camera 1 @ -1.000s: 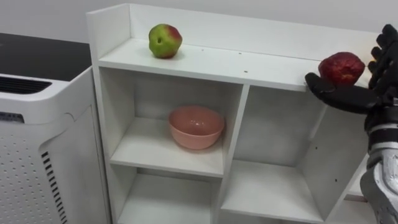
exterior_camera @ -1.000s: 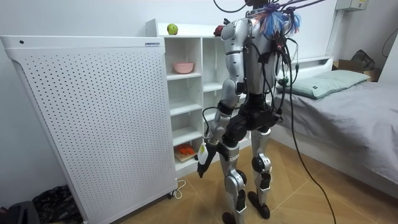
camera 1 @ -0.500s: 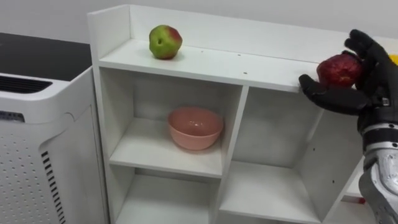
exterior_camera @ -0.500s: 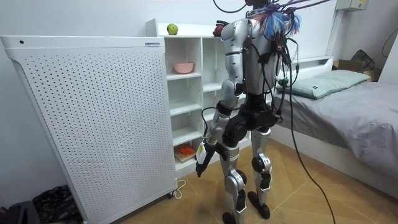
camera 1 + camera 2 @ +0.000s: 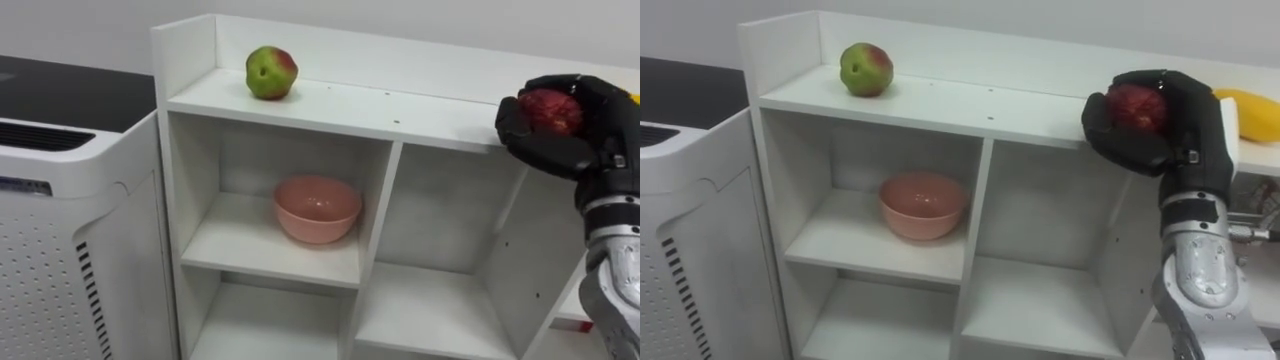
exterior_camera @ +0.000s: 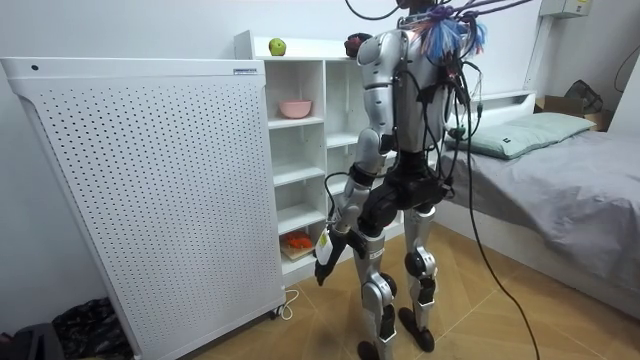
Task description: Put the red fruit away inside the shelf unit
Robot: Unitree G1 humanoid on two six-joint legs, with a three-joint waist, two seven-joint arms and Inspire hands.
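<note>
Clutching the red apple, the right hand hovers at the edge of the top shelf, well apart from the green apple.

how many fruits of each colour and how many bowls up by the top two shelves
green-and-red apple: 1
dark red fruit, held in the right hand: 1
yellow fruit: 1
pink bowl: 1
total: 4

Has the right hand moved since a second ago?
Yes. The right hand has curled its fingers leftward over the red fruit, staying at the shelf front edge.
</note>
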